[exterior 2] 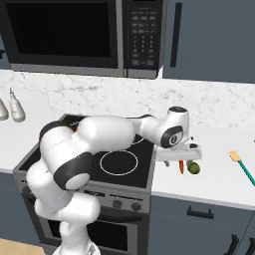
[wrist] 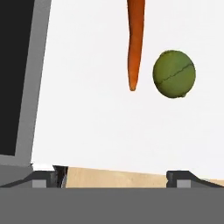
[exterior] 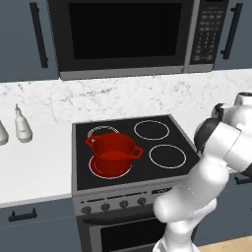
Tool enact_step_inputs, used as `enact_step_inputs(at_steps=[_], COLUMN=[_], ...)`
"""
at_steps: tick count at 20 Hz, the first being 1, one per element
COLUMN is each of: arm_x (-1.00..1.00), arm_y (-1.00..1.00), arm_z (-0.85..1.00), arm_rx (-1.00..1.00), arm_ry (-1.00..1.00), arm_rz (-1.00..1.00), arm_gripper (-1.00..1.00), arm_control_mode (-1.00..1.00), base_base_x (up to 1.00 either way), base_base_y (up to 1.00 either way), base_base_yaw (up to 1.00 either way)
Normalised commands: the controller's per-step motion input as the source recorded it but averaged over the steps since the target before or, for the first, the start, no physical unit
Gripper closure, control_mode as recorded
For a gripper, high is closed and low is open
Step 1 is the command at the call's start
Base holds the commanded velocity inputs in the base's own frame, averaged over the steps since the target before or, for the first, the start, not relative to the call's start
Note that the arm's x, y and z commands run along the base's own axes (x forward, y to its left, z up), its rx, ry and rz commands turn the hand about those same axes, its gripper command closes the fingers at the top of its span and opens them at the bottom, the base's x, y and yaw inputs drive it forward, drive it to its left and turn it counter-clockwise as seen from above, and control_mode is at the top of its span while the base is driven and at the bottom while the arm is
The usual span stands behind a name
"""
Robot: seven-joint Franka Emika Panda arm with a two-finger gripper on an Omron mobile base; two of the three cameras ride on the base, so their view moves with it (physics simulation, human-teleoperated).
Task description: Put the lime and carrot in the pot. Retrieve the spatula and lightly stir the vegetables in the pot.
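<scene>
White counter (exterior 2: 219, 174): gripper (exterior 2: 180, 160) wide open, holding nothing.

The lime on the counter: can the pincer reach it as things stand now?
Probably yes. The open pincer hangs just above the white counter, close to the lime, and nothing covers the lime. The carrot lies beside it with a gap between them, so it should not block the way.

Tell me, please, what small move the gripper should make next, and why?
Probably lower the open gripper onto the lime or the carrot and close. Both lie on the white counter right of the stove, just below the hand, with nothing between the fingers, and the red pot looks empty.
</scene>
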Motion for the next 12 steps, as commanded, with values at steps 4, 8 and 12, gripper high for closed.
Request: enact_step_inputs(at_steps=[4,8,12], arm_x=[0.53,0.45,0.3], arm_y=[-0.58,-0.41,-0.29], arm_z=[-0.31,-0.43,-0.44], arm_rx=[0.0,0.0,0.0], arm_ry=[0.0,0.0,0.0], arm_rz=[0.0,0.0,0.0], arm_gripper=[-1.0,-1.0,-1.0], arm_control_mode=[-1.0,-1.0,-1.0], base_base_x=[0.0,0.0,0.0], base_base_y=[0.0,0.0,0.0], base_base_yaw=[0.0,0.0,0.0])
